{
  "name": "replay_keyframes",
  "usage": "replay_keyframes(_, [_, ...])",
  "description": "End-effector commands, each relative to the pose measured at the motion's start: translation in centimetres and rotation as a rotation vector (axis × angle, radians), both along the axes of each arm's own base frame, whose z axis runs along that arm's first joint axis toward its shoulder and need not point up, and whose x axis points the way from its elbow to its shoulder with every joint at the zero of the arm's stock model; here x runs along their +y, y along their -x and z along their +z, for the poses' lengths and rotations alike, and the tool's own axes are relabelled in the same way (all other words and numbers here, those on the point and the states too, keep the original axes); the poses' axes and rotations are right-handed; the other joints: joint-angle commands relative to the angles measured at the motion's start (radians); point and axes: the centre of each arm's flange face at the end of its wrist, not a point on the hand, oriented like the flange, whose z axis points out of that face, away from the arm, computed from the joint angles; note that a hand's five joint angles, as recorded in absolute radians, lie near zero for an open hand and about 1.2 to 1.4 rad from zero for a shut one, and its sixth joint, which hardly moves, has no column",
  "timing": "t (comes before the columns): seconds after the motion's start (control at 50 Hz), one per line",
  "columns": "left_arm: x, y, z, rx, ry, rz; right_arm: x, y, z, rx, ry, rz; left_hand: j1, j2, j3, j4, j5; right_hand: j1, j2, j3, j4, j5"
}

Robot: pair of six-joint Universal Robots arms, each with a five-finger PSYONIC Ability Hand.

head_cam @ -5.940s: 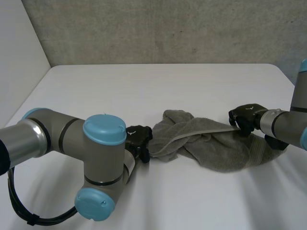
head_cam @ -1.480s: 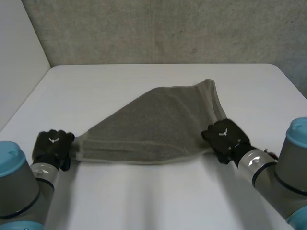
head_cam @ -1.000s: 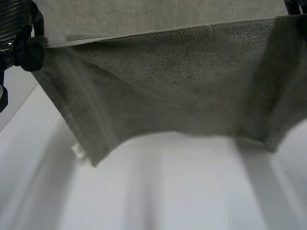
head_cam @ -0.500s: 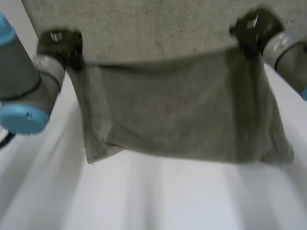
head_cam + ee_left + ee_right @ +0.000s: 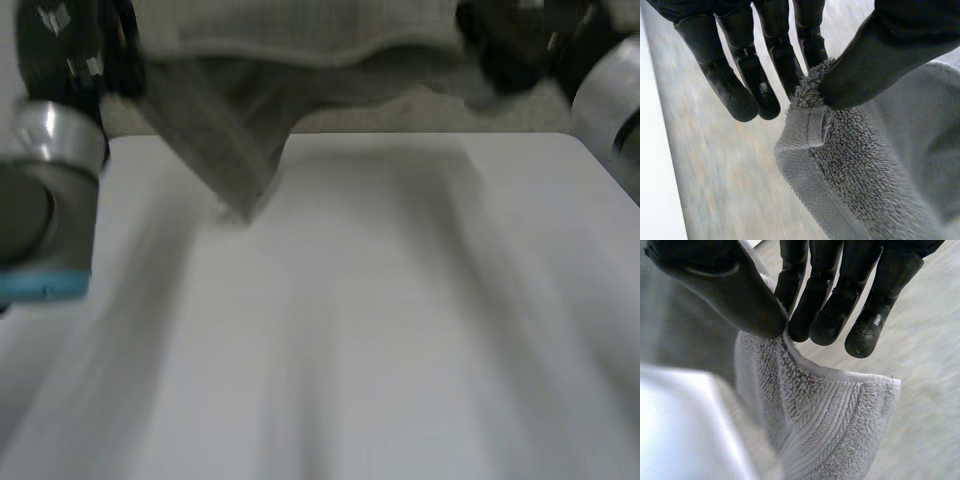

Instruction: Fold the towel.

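Lift-and-spread step, by the look of it. Above the table (image 5: 350,330), the towel (image 5: 225,140) hangs with one corner dangling. The left hand (image 5: 70,50) and right hand (image 5: 515,45) each have fingers (image 5: 785,60) and thumb pinched on a top corner. It's hoisted higher than half a second ago. Next it probably needs laying flat on the table, kept taut.

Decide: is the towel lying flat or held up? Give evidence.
Held up: the left hand and right hand each pinch the upper edge of the towel, which hangs between them over the table.
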Motion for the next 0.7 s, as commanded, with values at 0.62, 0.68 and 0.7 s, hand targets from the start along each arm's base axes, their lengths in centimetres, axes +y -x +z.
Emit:
replay_keyframes(0.62, [6.3,-5.8,-15.2,-0.373,-0.383,-0.095,6.1,2.5,-18.8,0.280,-0.453,-0.068,-0.042,-0.091,-0.146,-0.113,-0.261,0.072,0.052,0.062,0.060,0.047])
replay_keyframes(0.68, [6.0,-5.9,-15.4,-0.363,-0.385,-0.091,5.4,2.8,-19.6,0.281,-0.453,-0.115,-0.042,-0.091,-0.146,-0.113,-0.261,-0.012,-0.032,-0.022,-0.024,-0.037])
replay_keyframes(0.7, [6.0,-5.9,-15.4,-0.363,-0.385,-0.091,5.1,2.9,-19.6,0.277,-0.439,-0.139,-0.042,-0.091,-0.146,-0.113,-0.261,-0.053,-0.072,-0.063,-0.064,-0.078])
